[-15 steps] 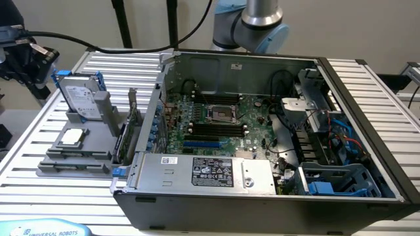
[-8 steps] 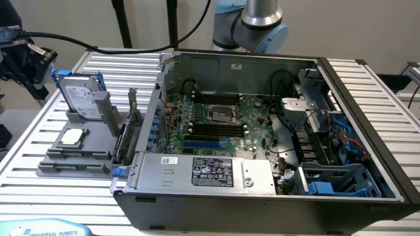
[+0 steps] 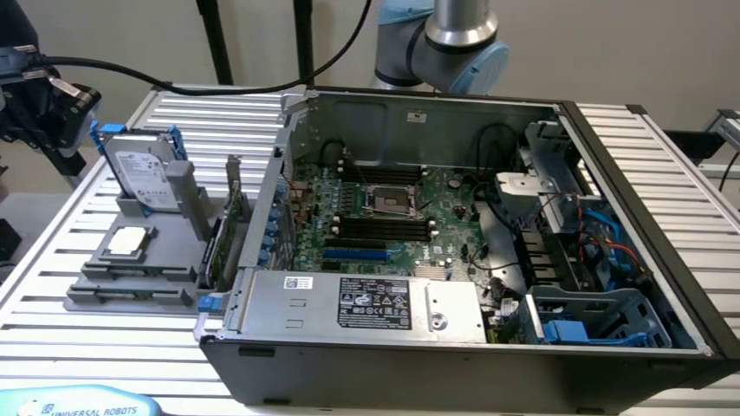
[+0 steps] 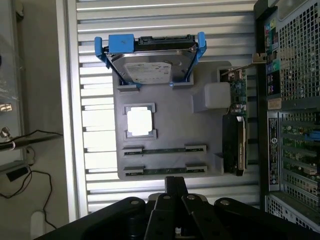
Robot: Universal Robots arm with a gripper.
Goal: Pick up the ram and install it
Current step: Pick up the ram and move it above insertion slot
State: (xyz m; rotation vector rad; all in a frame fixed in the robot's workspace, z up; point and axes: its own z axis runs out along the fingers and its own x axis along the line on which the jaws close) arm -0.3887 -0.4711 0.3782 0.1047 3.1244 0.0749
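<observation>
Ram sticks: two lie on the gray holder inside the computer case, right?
Not inside. The two ram sticks lie on the gray holder outside the computer case, beside it; the wrist view shows this.

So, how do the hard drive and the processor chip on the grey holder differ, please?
The hard drive stands on edge in a blue carrier; the processor chip lies flat, bare. The hard drive is larger than the processor chip. Both are silver, on the grey holder.
</observation>
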